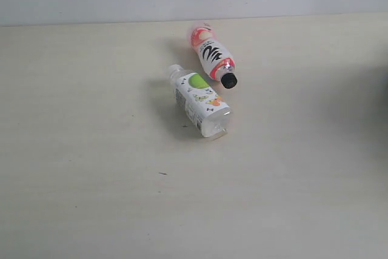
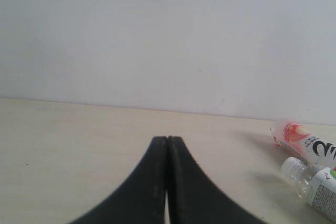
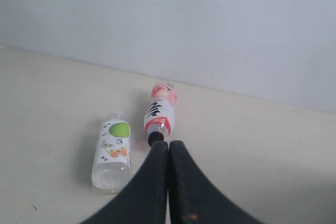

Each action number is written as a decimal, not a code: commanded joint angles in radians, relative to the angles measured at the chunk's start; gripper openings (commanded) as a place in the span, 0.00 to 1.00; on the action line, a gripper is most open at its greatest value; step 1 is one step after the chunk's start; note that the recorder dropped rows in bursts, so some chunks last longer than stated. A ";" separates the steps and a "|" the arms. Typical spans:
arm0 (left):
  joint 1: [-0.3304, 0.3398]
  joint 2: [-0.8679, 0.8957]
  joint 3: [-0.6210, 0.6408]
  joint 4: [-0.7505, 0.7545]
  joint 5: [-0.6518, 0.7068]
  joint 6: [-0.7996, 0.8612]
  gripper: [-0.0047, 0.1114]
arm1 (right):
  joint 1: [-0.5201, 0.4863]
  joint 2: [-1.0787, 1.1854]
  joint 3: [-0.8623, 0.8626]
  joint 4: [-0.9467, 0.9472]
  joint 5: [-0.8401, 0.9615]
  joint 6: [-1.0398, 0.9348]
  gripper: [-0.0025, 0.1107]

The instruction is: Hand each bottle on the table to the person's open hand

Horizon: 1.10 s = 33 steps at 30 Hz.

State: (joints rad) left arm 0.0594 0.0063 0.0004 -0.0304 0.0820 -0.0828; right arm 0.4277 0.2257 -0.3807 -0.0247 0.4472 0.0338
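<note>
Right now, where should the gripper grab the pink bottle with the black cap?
Across its labelled middle, from above. The pink bottle lies flat on the table, its long sides open there, while the lime-label bottle sits near its black cap.

Bright, flat, soft light all over. Lime bottle [image 1: 200, 102] and pink bottle [image 1: 212, 54] throw faint shadows away from the right gripper [image 3: 168, 142], whose fingers [image 3: 149, 187] look kinda soft.
</note>
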 commanded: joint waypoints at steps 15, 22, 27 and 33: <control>0.002 -0.006 0.000 -0.003 0.001 0.002 0.04 | -0.003 -0.226 0.175 0.079 -0.209 -0.007 0.02; 0.002 -0.006 0.000 -0.003 0.001 0.002 0.04 | -0.003 -0.226 0.175 0.079 -0.209 0.004 0.02; 0.002 -0.006 0.000 -0.003 0.001 0.002 0.04 | -0.003 -0.226 0.175 0.126 -0.187 0.031 0.02; 0.002 -0.006 0.000 -0.003 0.001 0.002 0.04 | -0.003 -0.226 0.175 0.366 -0.137 -0.045 0.02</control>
State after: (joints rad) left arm 0.0594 0.0063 0.0004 -0.0304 0.0820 -0.0828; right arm 0.4277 0.0056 -0.2113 0.2812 0.2937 0.0461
